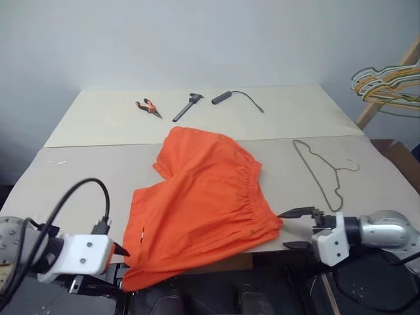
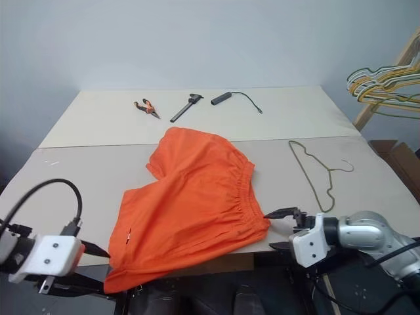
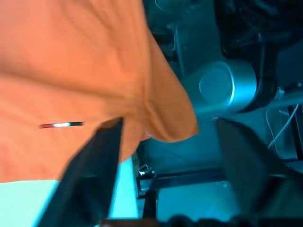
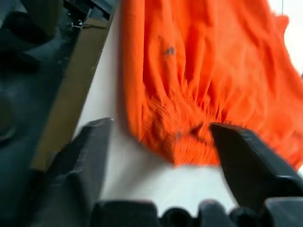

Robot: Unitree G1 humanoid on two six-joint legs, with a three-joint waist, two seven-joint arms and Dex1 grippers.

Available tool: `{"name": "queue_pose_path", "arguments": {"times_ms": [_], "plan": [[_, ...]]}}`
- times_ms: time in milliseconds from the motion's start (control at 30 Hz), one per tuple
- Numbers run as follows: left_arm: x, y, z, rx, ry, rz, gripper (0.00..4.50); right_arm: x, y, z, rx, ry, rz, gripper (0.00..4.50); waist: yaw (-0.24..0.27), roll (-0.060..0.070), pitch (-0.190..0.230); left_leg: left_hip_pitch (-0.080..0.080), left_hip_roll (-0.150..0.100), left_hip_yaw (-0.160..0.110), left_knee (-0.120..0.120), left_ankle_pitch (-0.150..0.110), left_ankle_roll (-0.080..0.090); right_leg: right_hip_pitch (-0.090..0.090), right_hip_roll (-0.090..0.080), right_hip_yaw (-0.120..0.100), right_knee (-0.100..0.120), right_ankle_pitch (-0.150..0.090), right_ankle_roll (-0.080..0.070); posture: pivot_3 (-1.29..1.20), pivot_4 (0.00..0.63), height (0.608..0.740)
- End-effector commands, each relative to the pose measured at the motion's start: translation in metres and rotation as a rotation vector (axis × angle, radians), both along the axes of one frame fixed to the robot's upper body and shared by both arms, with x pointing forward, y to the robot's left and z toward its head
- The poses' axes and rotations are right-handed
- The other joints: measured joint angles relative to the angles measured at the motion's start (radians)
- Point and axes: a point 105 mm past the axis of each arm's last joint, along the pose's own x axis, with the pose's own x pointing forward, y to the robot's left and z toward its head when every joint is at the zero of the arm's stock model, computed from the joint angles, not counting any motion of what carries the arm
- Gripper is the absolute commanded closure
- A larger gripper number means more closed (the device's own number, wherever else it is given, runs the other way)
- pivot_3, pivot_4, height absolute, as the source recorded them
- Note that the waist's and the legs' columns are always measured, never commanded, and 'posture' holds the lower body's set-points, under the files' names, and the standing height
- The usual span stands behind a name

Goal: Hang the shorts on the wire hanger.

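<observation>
Nearest, the left gripper (image 1: 118,268) and right gripper (image 1: 296,229) stand spread and empty at the table (image 1: 79,164) front edge, flanking the shorts (image 1: 203,203), spread flat, probably for hanging. Farther right lies the wire hanger (image 1: 319,172), untouched.

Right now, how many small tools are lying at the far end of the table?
3, in a row beyond the shorts: orange-handled pliers on the left, a dark caliper-like tool in the middle, and a black corded tool on the right. None looks hidden.
</observation>
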Motion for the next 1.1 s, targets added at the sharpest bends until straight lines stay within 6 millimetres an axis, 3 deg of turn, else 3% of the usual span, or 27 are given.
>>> {"name": "queue_pose_path", "arguments": {"times_ms": [33,133,233,400,567,733,967,1100], "plan": [[0.023,-0.005,0.026,-0.147,-0.112,0.053,0.05,0.019,-0.017,0.037,0.119,0.036,-0.208,0.0,0.005,0.0,0.001,0.0,0.0,0.0,0.0,0.0,0.0,0.0,0.0,0.0,0.0,0.0,0.0,-0.02,0.105,0.74],[0.046,-0.015,0.046,-0.318,-0.184,0.12,0.05,0.037,-0.034,0.055,0.235,0.091,-0.422,0.0,0.01,0.0,0.001,0.0,0.0,-0.002,0.0,0.0,0.0,0.001,0.0,0.0,0.0,0.0,0.001,-0.03,0.102,0.74],[0.068,-0.032,0.073,-0.558,-0.189,0.206,0.05,0.06,-0.064,0.058,0.307,0.124,-0.726,0.0,0.01,-0.001,0.002,0.0,0.0,-0.002,0.0,0.0,0.001,0.001,0.0,0.0,0.0,0.002,-0.002,-0.04,0.097,0.74],[0.087,-0.053,0.098,-0.782,-0.156,0.277,0.05,0.081,-0.095,0.045,0.335,0.228,-1.122,0.0,0.005,-0.003,0.003,-0.002,-0.001,-0.002,0.0,-0.001,0.001,0.0,0.0,0.0,-0.001,0.008,0.003,-0.06,0.095,0.74],[0.095,-0.06,0.113,-0.874,-0.138,0.307,0.05,0.093,-0.123,0.03,0.368,0.323,-1.464,0.0,-0.009,-0.003,0.004,-0.004,-0.002,-0.002,0.0,-0.001,0.001,-0.001,0.001,0.0,-0.003,0.008,0.003,-0.06,0.097,0.74],[0.096,-0.061,0.115,-0.864,-0.138,0.304,0.05,0.099,-0.138,0.015,0.393,0.429,-1.647,0.0,-0.018,-0.004,0.005,-0.005,-0.002,-0.001,0.0,-0.002,0.002,-0.001,0.001,0.0,-0.004,0.008,0.004,-0.06,0.101,0.74],[0.094,-0.063,0.115,-0.851,-0.139,0.282,0.05,0.104,-0.14,-0.005,0.422,0.595,-1.745,0.0,-0.021,-0.003,0.006,-0.008,-0.002,-0.001,0.0,-0.002,0.002,-0.002,0.001,0.0,-0.006,0.008,0.004,-0.05,0.104,0.74],[0.092,-0.062,0.115,-0.848,-0.139,0.278,0.0,0.104,-0.14,-0.007,0.469,0.666,-1.774,1.27,-0.021,-0.003,0.006,-0.009,-0.002,-0.001,0.0,-0.002,0.002,-0.003,0.001,0.0,-0.006,0.008,0.005,-0.05,0.104,0.74]]}}
